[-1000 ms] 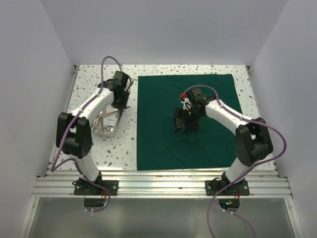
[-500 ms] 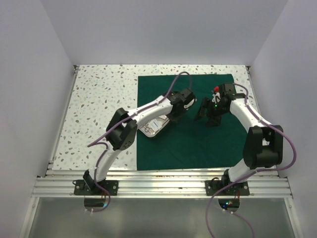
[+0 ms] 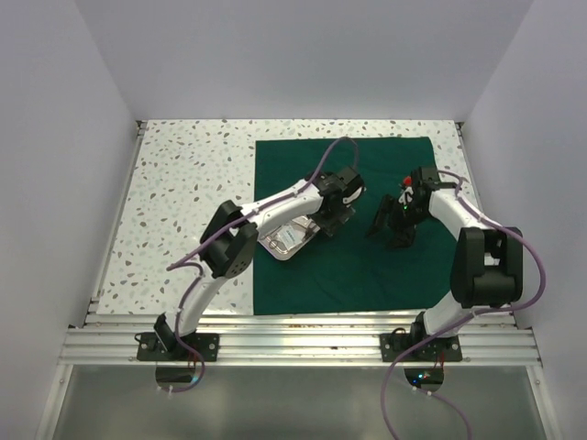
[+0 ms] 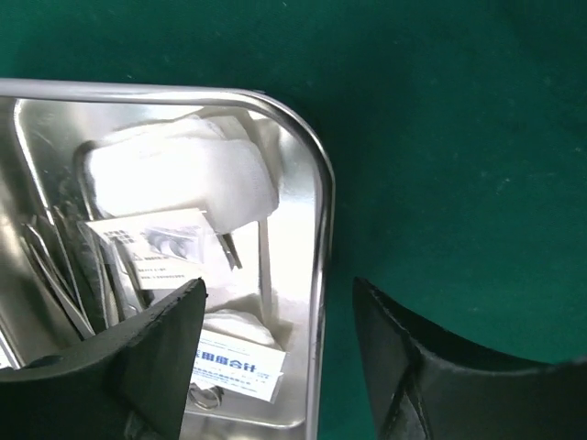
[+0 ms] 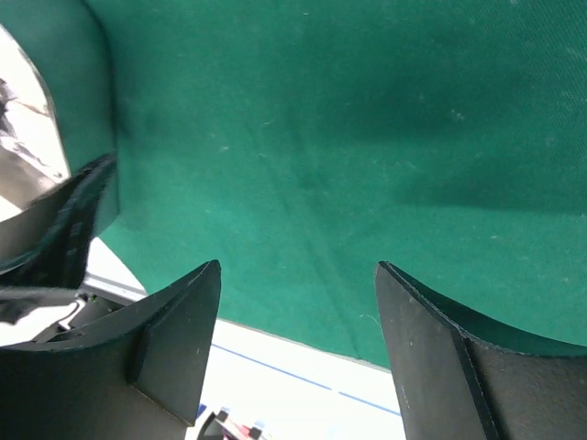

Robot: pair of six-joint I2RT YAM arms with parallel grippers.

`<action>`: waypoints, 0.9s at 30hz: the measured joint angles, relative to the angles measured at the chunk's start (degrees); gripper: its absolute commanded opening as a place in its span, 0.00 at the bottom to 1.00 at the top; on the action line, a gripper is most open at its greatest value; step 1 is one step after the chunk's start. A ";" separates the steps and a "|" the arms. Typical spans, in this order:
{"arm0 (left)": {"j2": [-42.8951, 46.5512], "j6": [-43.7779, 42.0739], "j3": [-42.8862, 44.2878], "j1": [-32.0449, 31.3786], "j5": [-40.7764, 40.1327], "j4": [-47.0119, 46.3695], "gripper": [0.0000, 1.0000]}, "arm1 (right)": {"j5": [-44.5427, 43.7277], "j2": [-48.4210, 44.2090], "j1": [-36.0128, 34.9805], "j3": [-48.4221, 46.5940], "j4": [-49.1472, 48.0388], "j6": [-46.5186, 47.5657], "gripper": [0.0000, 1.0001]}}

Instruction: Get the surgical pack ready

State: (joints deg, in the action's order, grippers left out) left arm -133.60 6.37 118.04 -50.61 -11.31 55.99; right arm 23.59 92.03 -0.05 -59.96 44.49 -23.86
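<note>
Over the left half of the surgical pack (image 3: 367,266), which lies spread flat on the table (image 3: 183,183), my left gripper (image 4: 280,293) stands wide apart astride the right rim of the steel tray (image 4: 321,229). One finger is above the contents and one above the cloth, pinching nothing. My right gripper (image 3: 390,229) hangs near it over bare fabric, its fingers also spread and empty. I judge the step in hand to be settling the tray on the pack. To do it well I should close low on the rim, keep the tray level so nothing slides, and lift rather than drag so the cloth does not wrinkle. My left wrist view best shows the gauze (image 4: 183,174), printed packets (image 4: 160,243) and thin instruments (image 4: 55,266) inside. Only the overhead view shows the tray lying skewed, close to the pack's left edge.
</note>
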 measured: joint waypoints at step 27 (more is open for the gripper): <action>-2.10 6.71 -3.50 30.62 26.56 -21.05 0.06 | -0.24 5.25 -11.37 -2.27 -2.19 -2.73 0.07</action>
State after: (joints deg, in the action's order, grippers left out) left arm -135.70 13.08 114.54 -19.99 15.25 34.94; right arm 23.35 97.27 -11.42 -62.24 42.30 -26.59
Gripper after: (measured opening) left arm 0.049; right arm 0.074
